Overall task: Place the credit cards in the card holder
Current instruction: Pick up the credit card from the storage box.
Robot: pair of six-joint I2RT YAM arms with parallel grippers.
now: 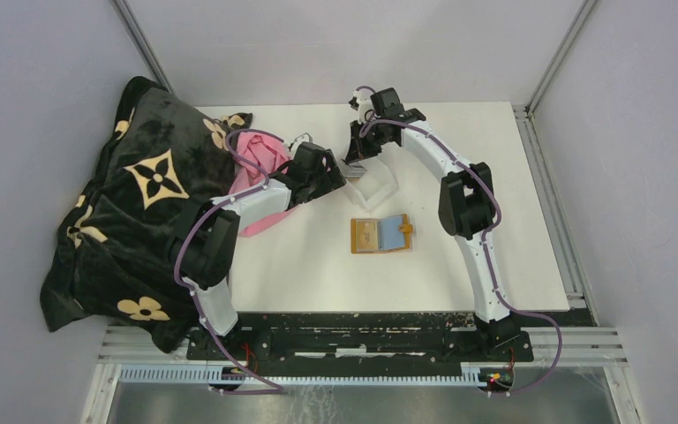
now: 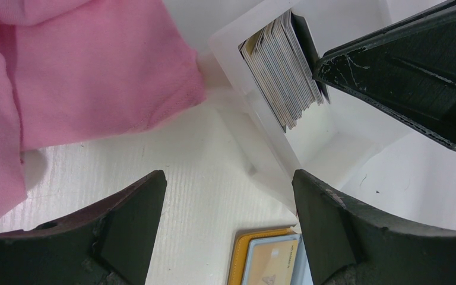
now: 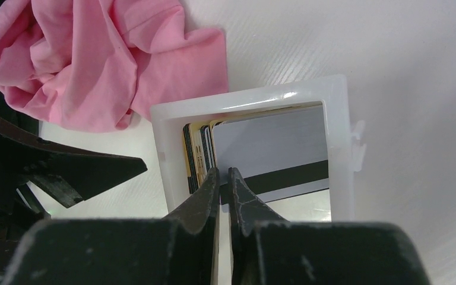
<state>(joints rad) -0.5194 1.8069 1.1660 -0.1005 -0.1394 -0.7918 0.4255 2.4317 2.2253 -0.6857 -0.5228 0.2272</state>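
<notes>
As I judge it, the step in hand is to take one card out of its tray. To do this well, the right pincer (image 3: 222, 173) should catch only the front card by its free edge and close firmly. It should then pull straight along the plane of the card, so that the neighbour cards do not come with it and the light tray does not tip. After that the card must travel toward 6 o'clock and meet a pocket edge-first, at a low angle.

The thin plastic credit cards (image 3: 273, 148), with grey and dark faces, stand on edge, packed together inside a small clear plastic tray (image 3: 338, 148). The flat orange-tan leather-like card holder (image 1: 381, 234) lies open on the white table (image 1: 318, 274). In the top view it is near the tray at its 6 o'clock, not touching it.

The jaws of the right pincer are almost together, with only a thin slit between them. Their tips sit at the edge of the front grey card with the dark stripe. I cannot tell whether it pinches this card, or whether any card is inside.

The left pincer (image 2: 228, 219) is wide open and holds nothing. It hovers over the table at 9 o'clock of the tray, beside a crumpled pink cloth (image 3: 95, 65).
</notes>
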